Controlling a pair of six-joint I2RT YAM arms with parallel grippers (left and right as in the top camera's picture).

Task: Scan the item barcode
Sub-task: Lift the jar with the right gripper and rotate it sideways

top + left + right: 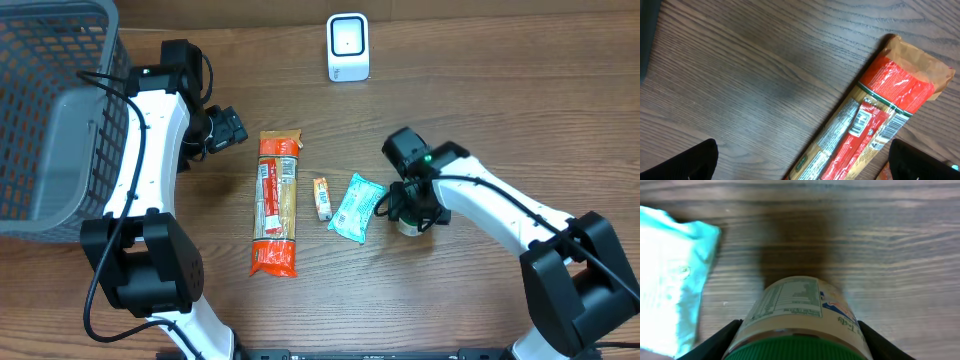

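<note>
Right wrist: right fingers (715, 344) flank the upright jar (795, 307), grip unclear; it stands right of centre on the bench (520, 110), beside a pouch (665, 275). Left fingers (692, 162) gape wide over bare table left of the pasta (865, 120).

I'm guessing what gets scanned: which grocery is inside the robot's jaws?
The green-lidded jar, between the right gripper's jaws; pasta pack, small box and teal packet lie apart.
</note>
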